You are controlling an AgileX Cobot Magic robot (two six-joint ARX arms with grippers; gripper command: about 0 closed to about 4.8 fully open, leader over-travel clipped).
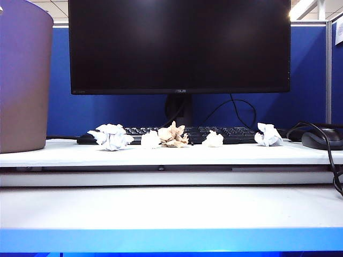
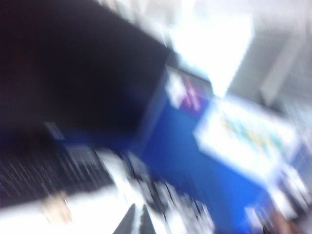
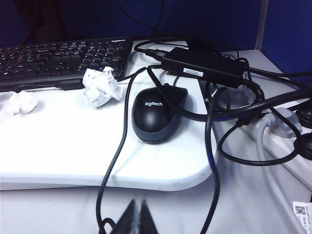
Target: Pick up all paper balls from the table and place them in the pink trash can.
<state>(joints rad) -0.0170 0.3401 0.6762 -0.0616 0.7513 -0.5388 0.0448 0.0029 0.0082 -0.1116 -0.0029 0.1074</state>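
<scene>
The left gripper [image 2: 138,222] is showing pinched-together, empty fingertips in its badly blurred wrist view; the right gripper [image 3: 138,217] is likewise sitting clenched and empty, hanging over bare white table [image 3: 58,146] near a black computer mouse [image 3: 157,114]. Nothing is binned yet: all five crumpled paper balls [image 1: 111,136], four white and one tan, are lying on the raised shelf before the black keyboard [image 1: 236,134], with the large mauve plastic pink trash can [image 1: 21,80] standing at the far left.

A black monitor [image 1: 179,45] stands behind a keyboard [image 1: 214,132]; mouse [image 3: 158,114] among cables [image 3: 214,146].
</scene>
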